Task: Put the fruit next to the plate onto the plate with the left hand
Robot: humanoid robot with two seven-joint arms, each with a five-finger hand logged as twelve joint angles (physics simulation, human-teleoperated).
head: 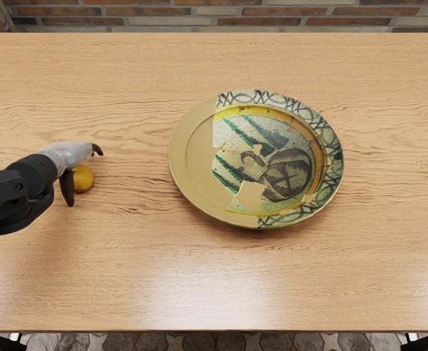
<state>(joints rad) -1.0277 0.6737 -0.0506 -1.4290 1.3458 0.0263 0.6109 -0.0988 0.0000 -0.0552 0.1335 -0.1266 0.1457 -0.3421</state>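
A small yellow-orange fruit (84, 178) lies on the wooden table, well left of the plate. The plate (192, 150) is large and round, gold-rimmed with a green and dark painted pattern, and sits mid-table with nothing on it. My left hand (76, 170) comes in from the left edge on a black forearm. Its grey palm hovers right at the fruit, covering the fruit's left side. One dark-tipped finger points right above the fruit and another hangs down on its left, so the fingers are spread and not closed around it.
The table's far edge meets a brick wall at the top. The near table edge runs along the bottom, with the floor below.
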